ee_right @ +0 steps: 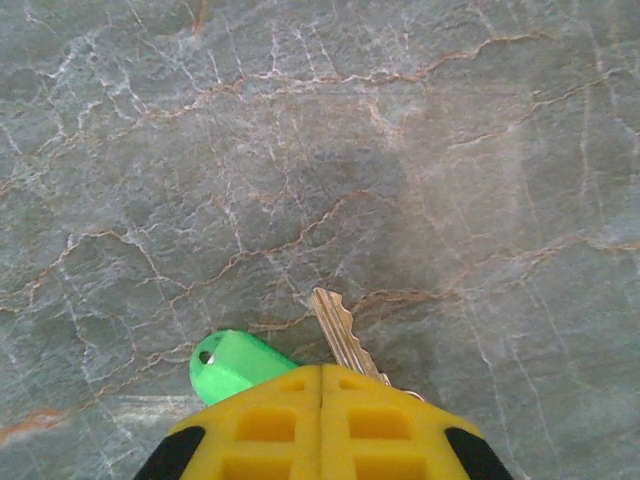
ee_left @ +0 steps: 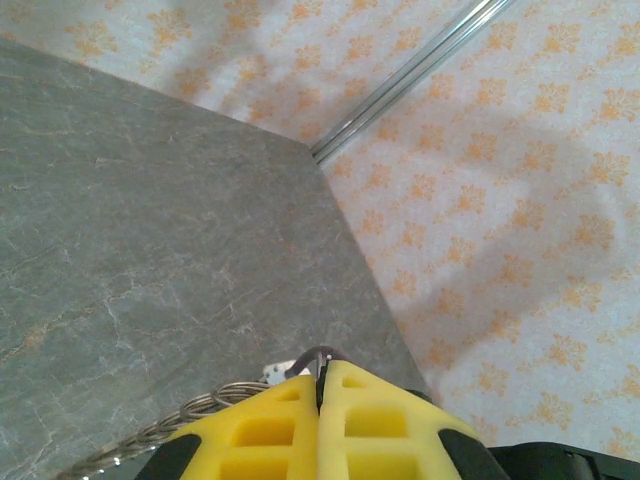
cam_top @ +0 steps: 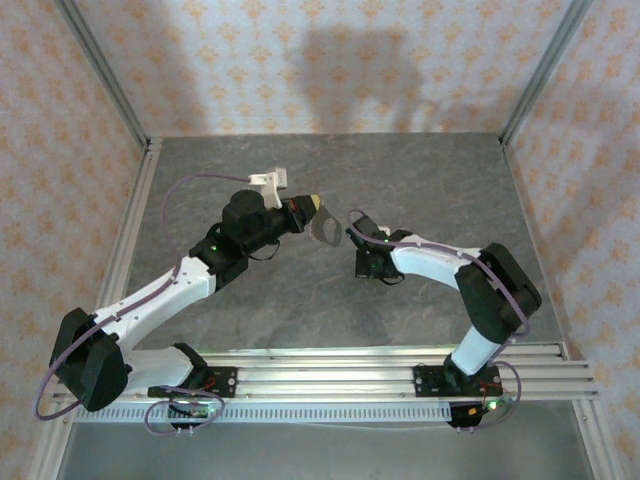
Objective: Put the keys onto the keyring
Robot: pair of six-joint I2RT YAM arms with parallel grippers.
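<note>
The left hand (cam_top: 310, 207) has its fingers together, clamped on the keyring (cam_top: 322, 230), whose loop sticks out past the fingertips over the surface (cam_top: 250, 300). Just right of the keyring, the right hand (cam_top: 353, 220) has its fingers pressed together. The key (ee_right: 235, 362) pokes out beneath its tips, green head and silvery blade; whether it is gripped is unclear.
</note>
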